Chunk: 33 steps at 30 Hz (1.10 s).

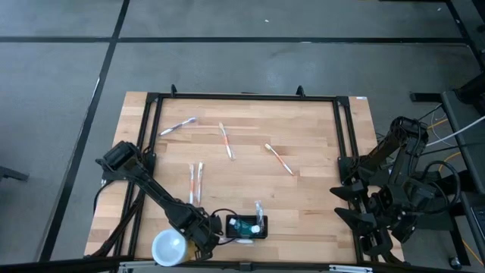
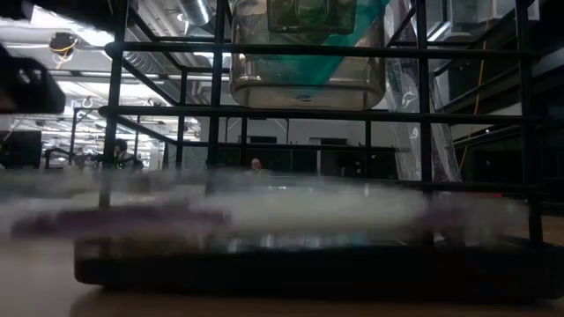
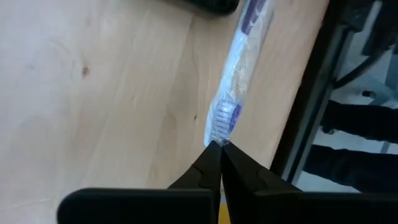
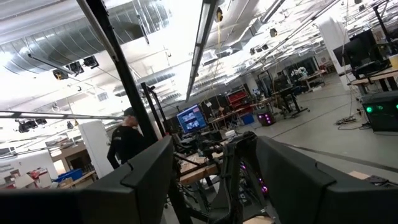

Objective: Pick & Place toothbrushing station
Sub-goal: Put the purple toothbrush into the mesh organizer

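Note:
The black holder box (image 1: 246, 226) stands on the wooden table near its near edge, with a teal and a white item in it. It fills the foreground of the low view (image 2: 308, 264). My left gripper (image 1: 218, 235) is just to its left, low over the table, and is shut (image 3: 217, 147) on a toothbrush in a clear wrapper (image 3: 235, 81). The wrapped toothbrush runs from the fingertips toward the box. My right gripper (image 4: 214, 180) is open and empty, parked off the table's right side (image 1: 347, 203). My left gripper pinches the end of the wrapper (image 3: 219, 138) at the brush's head end, only at the tips of its two fingers. The fingers do not lie along the brush. The brush stretches straight away from them over the table, along its near edge; whether it rests on the wood I cannot tell.
A round white-topped cup (image 1: 168, 248) stands at the near edge, left of my left gripper. Several loose toothbrushes lie mid-table (image 1: 226, 140), (image 1: 279, 159), (image 1: 195, 182), and one lies at the far left (image 1: 178, 126). A black metal frame (image 1: 242, 97) borders the table.

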Tool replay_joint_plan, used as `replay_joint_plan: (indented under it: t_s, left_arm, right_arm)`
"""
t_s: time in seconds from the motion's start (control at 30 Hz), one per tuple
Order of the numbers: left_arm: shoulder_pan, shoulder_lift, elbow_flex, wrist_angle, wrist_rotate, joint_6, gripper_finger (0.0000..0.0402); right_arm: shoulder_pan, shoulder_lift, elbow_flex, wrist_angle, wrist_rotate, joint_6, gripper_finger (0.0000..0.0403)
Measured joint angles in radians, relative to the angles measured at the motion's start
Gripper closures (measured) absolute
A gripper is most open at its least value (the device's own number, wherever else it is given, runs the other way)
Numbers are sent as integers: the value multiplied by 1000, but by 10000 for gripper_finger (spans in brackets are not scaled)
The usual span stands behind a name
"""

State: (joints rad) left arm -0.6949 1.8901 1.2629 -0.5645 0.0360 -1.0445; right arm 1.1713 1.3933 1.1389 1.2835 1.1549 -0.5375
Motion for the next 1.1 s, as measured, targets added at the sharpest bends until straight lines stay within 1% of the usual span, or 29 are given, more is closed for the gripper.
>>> replay_joint_plan:
  t_s: [0.13,0.23,0.37,0.53,0.63,0.73,0.8,0.9,1.0,1.1]
  left_arm:
    - [0,-52,0,-35,-22,4,400]
    - [0,-94,0,-70,-22,27,400]
    - [1,-149,0,-166,-14,60,400]
    - [5,-199,0,-306,35,148,400]
    - [11,-227,0,-370,25,188,400]
    - [28,-257,0,-438,-46,203,400]
    - [43,-277,0,-480,-116,205,400]
    - [66,-296,25,-558,-249,213,400]
    - [90,-298,77,-658,-401,228,400]
    - [111,-298,122,-689,-529,256,400]
  right_arm:
    - [0,0,0,0,-1,-8,168]
    - [0,0,0,0,-28,-27,168]
    - [0,0,0,0,-48,-48,168]
    - [-4,0,0,0,-48,-51,168]
    - [-6,0,0,-4,-48,-55,168]
    - [-6,0,0,-4,-48,-70,168]
    - [-6,0,0,-5,-47,-77,168]
    - [-7,0,0,-5,-44,-84,168]
    - [-13,0,0,-6,-25,-81,168]
    - [-20,0,0,-5,-13,-80,168]
